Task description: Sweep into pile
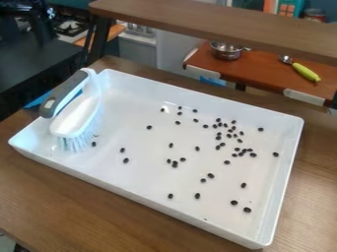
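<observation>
Brush (pixel 76 118) at left of frame, in tray's left end, bristles (pixel 78 140) down, handle (pixel 55 98) up & slanting out past the left rim. Prob. light, rigid plastic; bristles springy, will bend under load. Best hold: mid-handle, squarely across the grip; the smooth white body likely slippery & too wide. Jaws: can't tell if spread or pressed together, nor what, if anything, they hold; nothing seen gripping the handle. Beans (or sim. small dark bits) (pixel 247 209) scattered on tray floor, thickest right of centre, w/ strays toward lower right & a few near the bristles. Hard, v. light by look; will roll or skip if swept fast. No single pile yet, so task prob. at its start: next, take handle, lift, set bristles outside the strays, sweep low & slow toward the cluster. Risk: brush tipping or pushing the tray. White tray (pixel 223 106) fills mid-frame, slick, walls shd. keep bits in. Under it, wood table (pixel 39 199). Beyond, upper right: metal pot (pixel 227 51) & metal scoop or spoon w/ yellow-green handle on red-brown board (pixel 260 75), wood shelf (pixel 217 24) across top.
</observation>
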You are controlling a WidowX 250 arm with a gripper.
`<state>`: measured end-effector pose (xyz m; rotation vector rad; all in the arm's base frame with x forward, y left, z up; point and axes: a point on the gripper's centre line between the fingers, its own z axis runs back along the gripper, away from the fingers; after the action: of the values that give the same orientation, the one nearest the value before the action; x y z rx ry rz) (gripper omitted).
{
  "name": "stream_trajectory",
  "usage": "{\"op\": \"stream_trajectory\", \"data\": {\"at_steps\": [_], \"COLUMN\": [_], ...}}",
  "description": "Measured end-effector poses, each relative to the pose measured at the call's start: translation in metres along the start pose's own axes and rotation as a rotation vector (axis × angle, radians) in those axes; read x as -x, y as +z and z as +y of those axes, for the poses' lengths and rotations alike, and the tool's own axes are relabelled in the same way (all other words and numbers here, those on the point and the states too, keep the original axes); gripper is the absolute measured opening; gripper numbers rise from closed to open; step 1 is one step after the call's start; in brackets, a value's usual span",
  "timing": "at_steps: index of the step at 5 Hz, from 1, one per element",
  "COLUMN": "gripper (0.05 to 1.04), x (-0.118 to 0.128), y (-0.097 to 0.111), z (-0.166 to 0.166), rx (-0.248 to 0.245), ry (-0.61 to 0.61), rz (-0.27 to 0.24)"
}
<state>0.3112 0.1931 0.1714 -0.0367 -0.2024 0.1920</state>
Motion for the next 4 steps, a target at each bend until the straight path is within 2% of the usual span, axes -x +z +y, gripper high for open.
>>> {"op": "stream_trajectory", "data": {"at_steps": [1, 4], "gripper": [1.000, 1.000], "x": [0.003, 0.004], "y": [-0.014, -0.044], "z": [0.000, -0.025], "rx": [0.015, -0.063], "ry": [0.010, 0.025], "rz": [0.038, 0.069]}}
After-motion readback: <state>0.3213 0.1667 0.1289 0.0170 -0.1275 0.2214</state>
